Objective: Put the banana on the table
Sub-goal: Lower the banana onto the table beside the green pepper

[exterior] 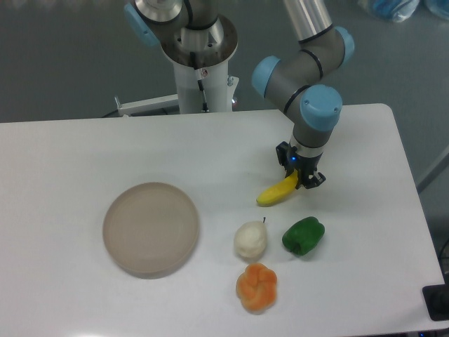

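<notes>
The banana (276, 193) lies at a slant on the right half of the table (70, 151), its lower yellow tip pointing toward the middle and its upper end caught in the gripper (303, 177). It sits well in from every edge, roughly midway between the far edge and the near edge. Whether its lower tip already rests on the tabletop or hangs just above it cannot be told from this view.

The main risk appears to be in the letting go. If the fruit is not yet fully down, opening the claw could let it drop and roll on its curve. It might slide toward the white pear-shaped fruit (250, 239) or the green pepper (303, 235), both of which lie near it on the side toward the near edge. A fingertip could also drag the banana sideways when the arm lifts, since only the end is gripped. The orange fruit (257, 286) lies further toward the near edge and seems out of harm's way, and the round beige plate (151, 228) is well apart on the left half.

The claw points downward with its two dark fingers drawn close together, pinching the banana's upper end. The gap looks no wider than the fruit itself, and nothing else touches the fingers.
</notes>
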